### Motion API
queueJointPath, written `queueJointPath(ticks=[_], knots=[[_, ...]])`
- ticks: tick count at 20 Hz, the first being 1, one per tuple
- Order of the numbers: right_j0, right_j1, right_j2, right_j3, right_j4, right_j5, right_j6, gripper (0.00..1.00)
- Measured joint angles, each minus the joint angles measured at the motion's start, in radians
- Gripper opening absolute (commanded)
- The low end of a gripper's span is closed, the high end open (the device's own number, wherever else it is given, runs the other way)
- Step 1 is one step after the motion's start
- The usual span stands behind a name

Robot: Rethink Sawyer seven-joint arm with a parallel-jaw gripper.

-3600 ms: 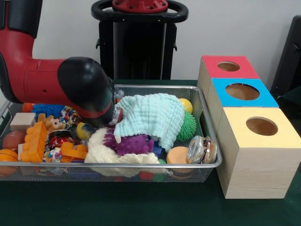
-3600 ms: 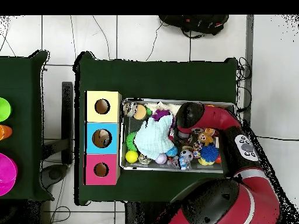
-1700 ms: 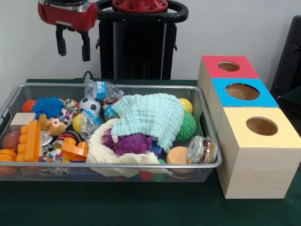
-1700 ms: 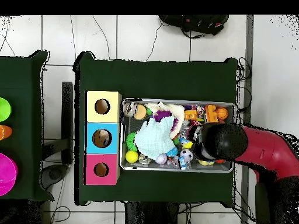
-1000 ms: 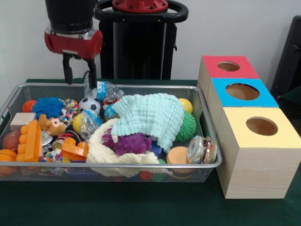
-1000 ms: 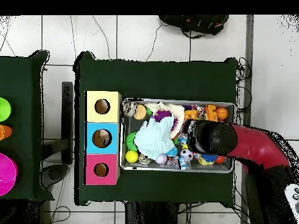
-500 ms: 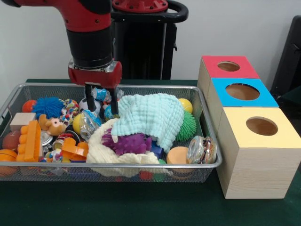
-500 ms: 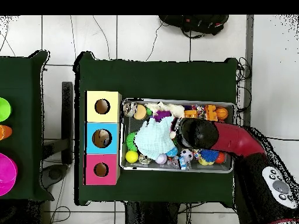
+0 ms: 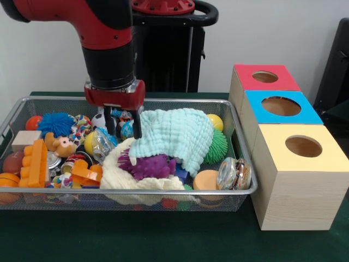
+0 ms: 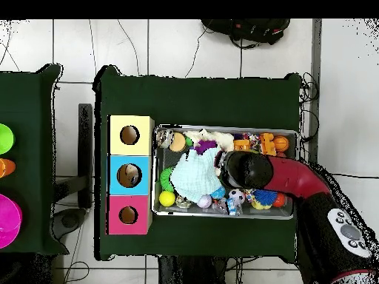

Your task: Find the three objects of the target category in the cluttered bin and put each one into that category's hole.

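Gripper (image 9: 123, 127) lowered into the wire basket (image 9: 163, 192), fingers spread wide, one finger (image 9: 137, 125) touching the left edge of the pale green cloth (image 9: 175, 134), nothing seen held between them. Small colourful ball (image 9: 126, 129) sat right between the fingers, partly hidden. Clear plastic bottle (image 9: 102, 144) lay at 8 o'clock from the gripper, just beside it, crumpled, with a yellow ball showing through. Cloth draped over the middle of the basket, wrinkled and waffle-textured, hiding what lay under it. Purple spiky ball (image 9: 150, 166) sat at 6 o'clock of the cloth, nested in a cream yarn bundle (image 9: 122, 177). Green spiky ball (image 9: 219, 146) peeked out at 3 o'clock of the cloth, with a yellow ball (image 9: 216, 121) at 2 o'clock. Three boxes stood outside the basket's right wall: red box (image 9: 264, 77), blue box (image 9: 281, 106), yellow box (image 9: 302, 147), each with a round hole on top.

From overhead, the red arm (image 10: 296, 176) reached across the basket (image 10: 287, 216), covering the gripper.
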Motion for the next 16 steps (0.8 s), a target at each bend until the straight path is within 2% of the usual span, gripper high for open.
queueJointPath(ticks=[7, 10, 15, 16], knots=[[-0.025, 0.020, 0.000, 0.000, 0.000, -0.021, 0.000, 1.00], [-0.061, 0.011, 0.013, 0.005, 0.000, -0.019, 0.000, 1.00], [-0.111, -0.054, 0.038, 0.021, 0.010, 0.033, 0.000, 1.00], [-0.126, -0.094, 0.041, 0.024, 0.020, 0.083, 0.000, 1.00]])
